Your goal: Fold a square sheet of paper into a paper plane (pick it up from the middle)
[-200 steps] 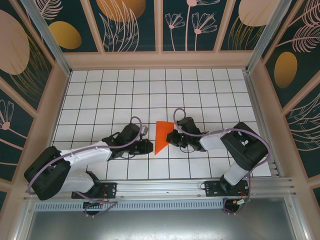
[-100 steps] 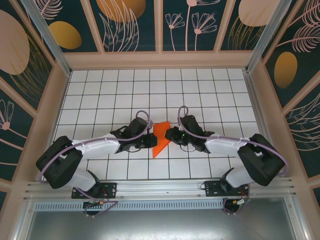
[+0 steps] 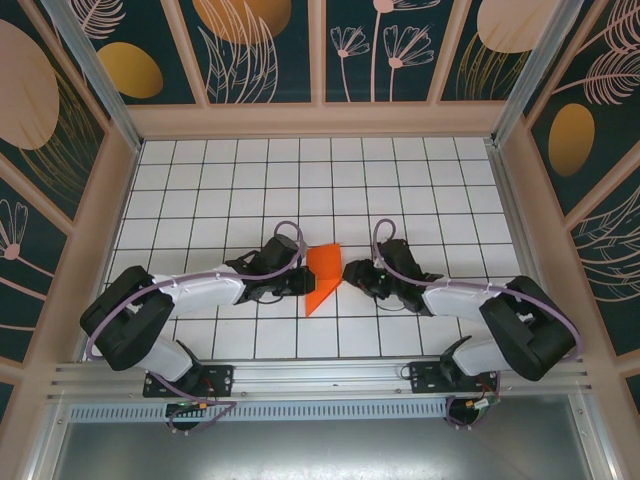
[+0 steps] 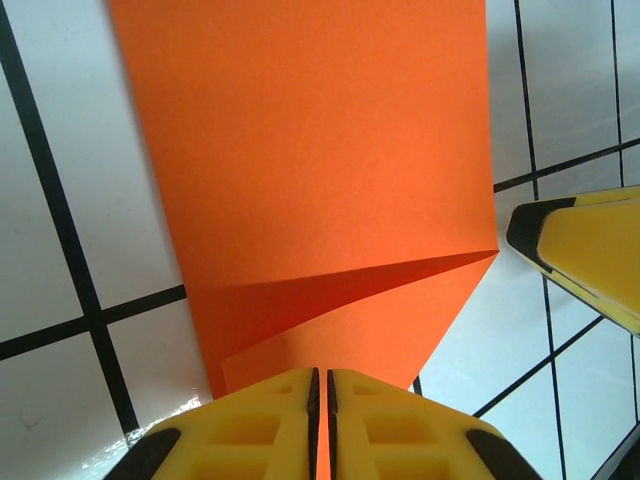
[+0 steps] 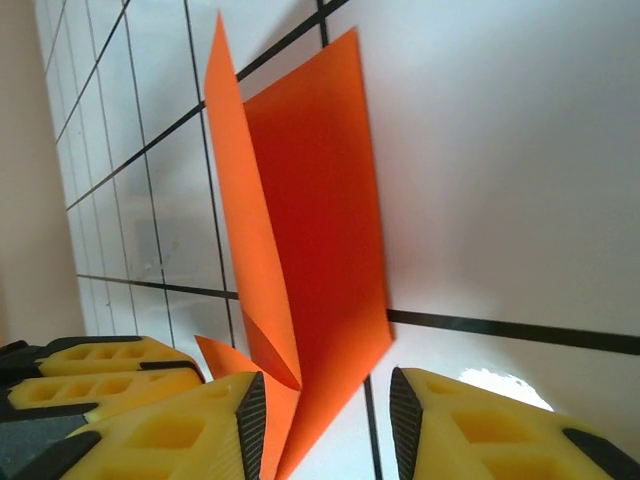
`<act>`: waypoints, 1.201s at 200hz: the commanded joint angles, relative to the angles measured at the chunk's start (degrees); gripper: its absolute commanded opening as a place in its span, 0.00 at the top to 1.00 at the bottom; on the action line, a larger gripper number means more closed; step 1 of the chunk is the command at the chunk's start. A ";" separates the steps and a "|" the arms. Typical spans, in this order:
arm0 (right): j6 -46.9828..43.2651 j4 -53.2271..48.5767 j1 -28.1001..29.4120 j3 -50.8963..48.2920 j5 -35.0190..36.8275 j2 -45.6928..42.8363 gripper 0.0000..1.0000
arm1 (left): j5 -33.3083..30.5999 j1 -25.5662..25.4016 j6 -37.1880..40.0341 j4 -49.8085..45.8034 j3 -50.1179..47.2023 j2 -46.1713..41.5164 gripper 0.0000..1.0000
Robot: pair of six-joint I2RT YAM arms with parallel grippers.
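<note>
Paper: thin orange paper sheet (image 3: 322, 272), part folded, point toward the near side, not yet a dart.
Paper place: centre of the white tiled table (image 3: 220, 190), between the two grippers.
Paper shape: in the right wrist view one flap (image 5: 240, 200) stands up along a crease and the rest lies flat on the tiles. In the left wrist view a diagonal fold line (image 4: 350, 280) crosses the sheet.
Left gripper: yellow-fingered left gripper (image 4: 320, 385) at the sheet's left edge, fingers slightly apart and holding nothing, with a sliver of orange showing between them.
Right gripper: yellow-fingered right gripper (image 5: 325, 400) at the sheet's right edge, jaws apart and holding nothing, with the near part of the sheet lying in the gap.
Step in hand: likely laying the raised flap over and creasing it.
Doing it well: let the left gripper act as anchor so the sheet can't slide. Close the right fingers low on the flap edge, bring that edge square to the centre crease, then press along the fold.
Risk: thin paper, so a hard pull could tear or skew it.
Containers: none to report; the sheet rests directly on the tiles.
</note>
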 commanded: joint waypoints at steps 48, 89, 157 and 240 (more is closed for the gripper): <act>-3.30 5.90 -0.42 7.39 -6.80 10.02 0.58 | -0.71 0.06 0.92 0.37 0.52 0.51 0.86; -8.17 3.19 -1.35 13.19 -9.65 16.86 0.63 | -0.43 0.07 1.25 0.44 0.00 -0.51 0.85; -10.49 1.07 -3.06 17.57 -9.96 21.66 0.91 | -1.55 0.10 2.57 1.05 -2.35 -6.34 0.76; 16.00 8.46 4.40 9.59 8.44 14.46 0.95 | -4.03 -3.15 6.76 3.27 -4.84 -11.31 0.46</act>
